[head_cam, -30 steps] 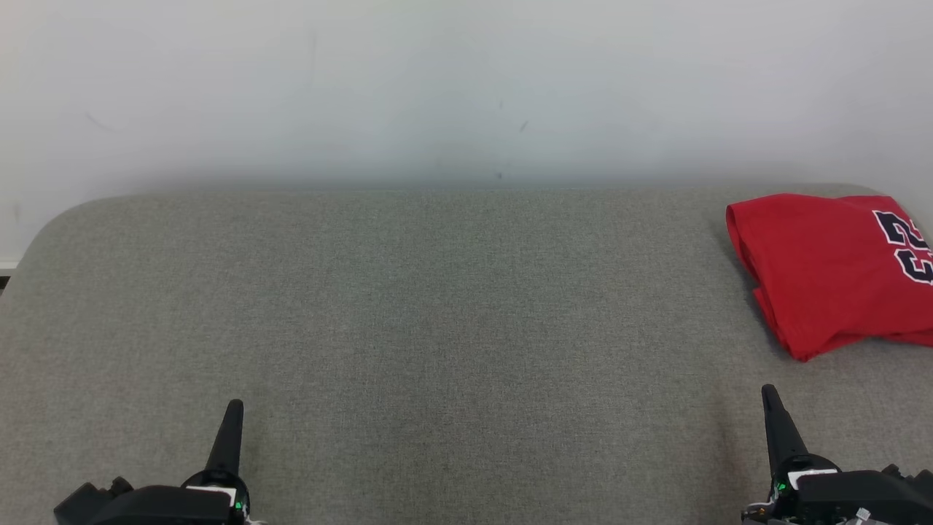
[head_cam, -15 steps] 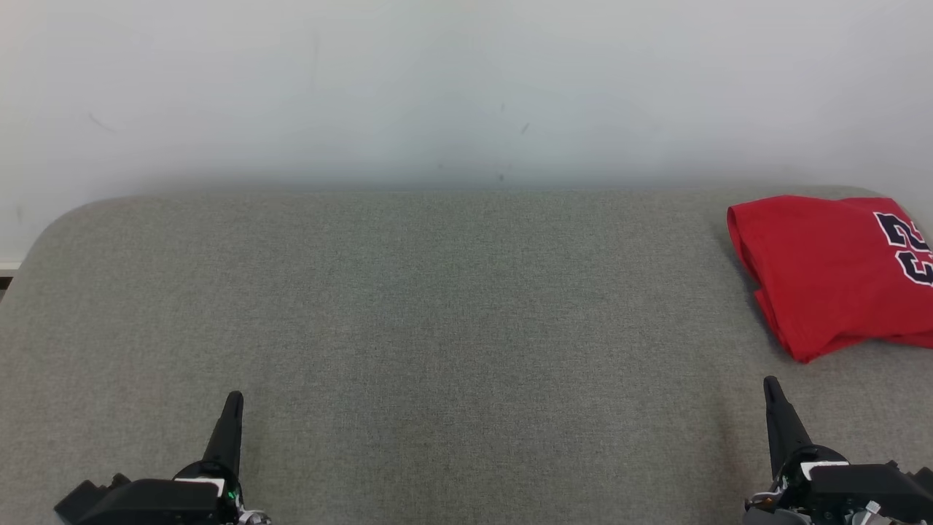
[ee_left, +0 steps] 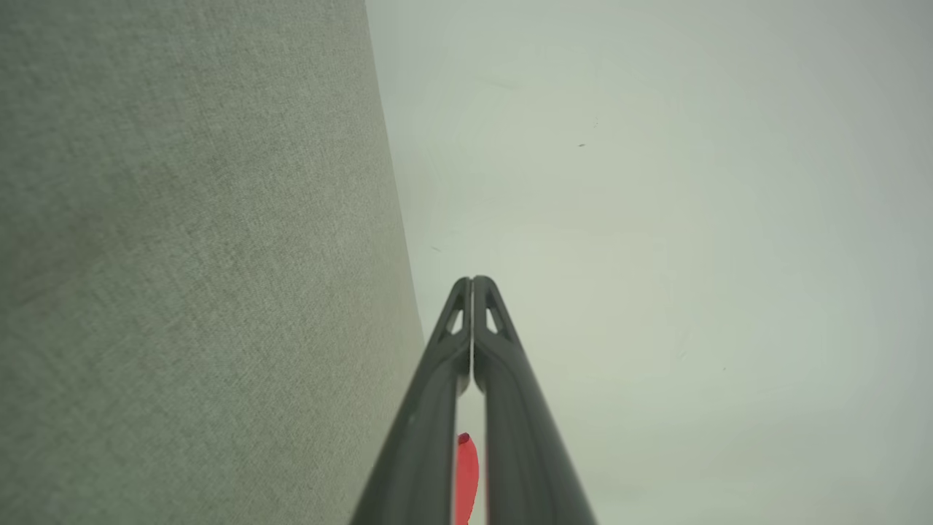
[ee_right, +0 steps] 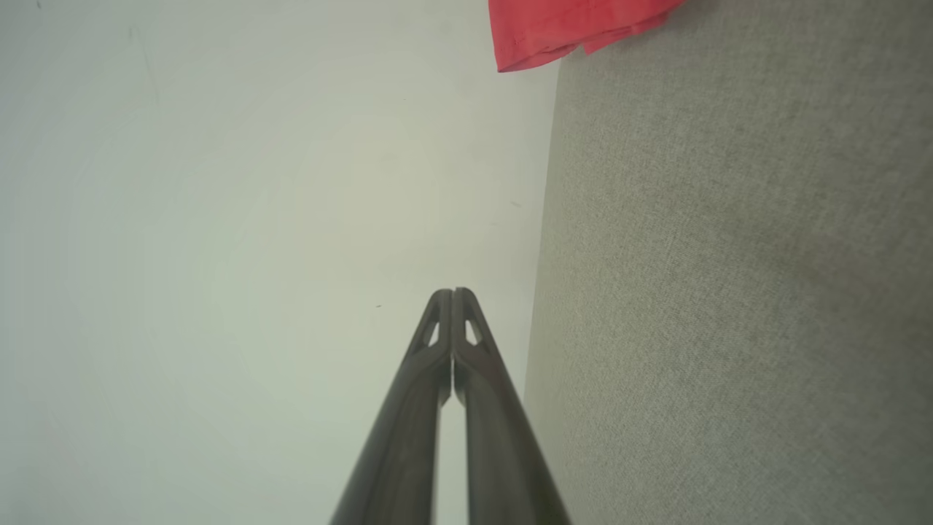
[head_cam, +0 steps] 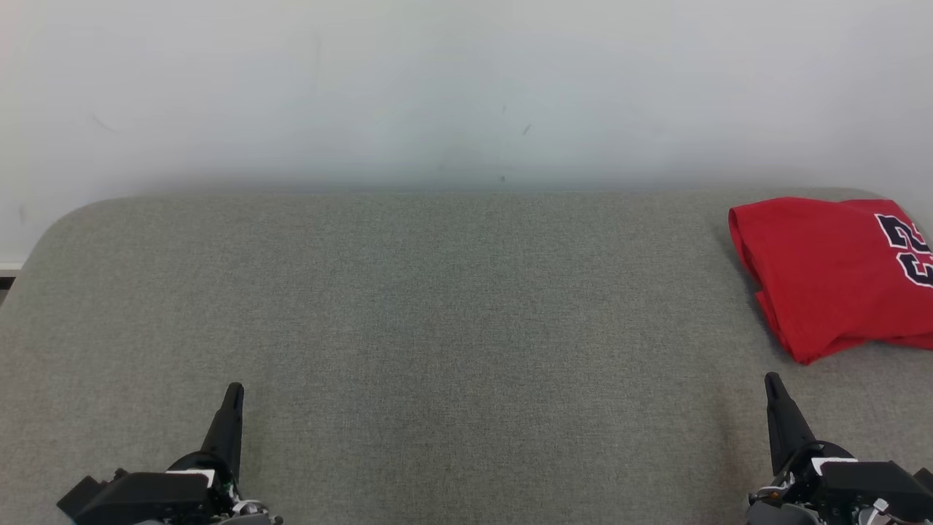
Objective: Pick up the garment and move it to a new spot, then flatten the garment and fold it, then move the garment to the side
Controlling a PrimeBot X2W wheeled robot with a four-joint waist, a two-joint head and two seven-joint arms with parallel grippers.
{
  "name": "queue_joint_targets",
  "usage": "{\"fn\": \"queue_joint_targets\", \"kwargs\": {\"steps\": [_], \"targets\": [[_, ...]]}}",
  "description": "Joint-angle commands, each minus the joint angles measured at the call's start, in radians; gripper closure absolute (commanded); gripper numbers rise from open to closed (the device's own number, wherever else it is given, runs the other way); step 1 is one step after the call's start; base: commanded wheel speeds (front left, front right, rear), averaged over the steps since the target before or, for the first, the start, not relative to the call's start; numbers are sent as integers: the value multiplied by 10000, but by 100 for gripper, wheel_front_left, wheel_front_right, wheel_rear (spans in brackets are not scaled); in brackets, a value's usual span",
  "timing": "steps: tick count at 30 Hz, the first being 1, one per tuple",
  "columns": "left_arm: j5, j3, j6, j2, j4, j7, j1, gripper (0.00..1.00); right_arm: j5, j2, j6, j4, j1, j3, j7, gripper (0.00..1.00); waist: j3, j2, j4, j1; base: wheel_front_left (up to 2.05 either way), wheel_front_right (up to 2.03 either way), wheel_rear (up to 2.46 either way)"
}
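The garment [head_cam: 824, 273] is a red shirt with dark numerals, folded into a compact bundle at the far right of the grey cushioned surface [head_cam: 437, 313]. Its edge shows at the top of the right wrist view [ee_right: 561, 33] and as a red sliver low in the left wrist view [ee_left: 465, 474]. My left gripper [head_cam: 233, 394] rests at the lower left, shut and holding nothing, tips touching in its own view [ee_left: 472, 281]. At the lower right my right gripper [head_cam: 771, 383] is also shut and empty [ee_right: 452, 293], a short way in front of the garment.
A pale wall [head_cam: 466, 87] rises directly behind the grey surface. The surface has rounded corners at the far left and far right.
Both grippers have crept slightly forward, up the head view. The garment lies as it did.
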Motion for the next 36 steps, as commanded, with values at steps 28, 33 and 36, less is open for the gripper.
{"fn": "queue_joint_targets", "kwargs": {"steps": [28,33,36], "targets": [[-55,101,2,-25,24,117,-147,100,110,-1,-17,18,-70,-59,81,100,-2,-1,2,0,0,0,0],[-41,111,2,-31,25,129,-148,100,103,5,-17,19,-70,-62,86,100,-2,-1,2,0,0,0,0],[-33,120,2,-36,25,137,-148,100,98,8,-17,20,-70,-66,89,100,-2,-1,2,0,0,0,0]]}}
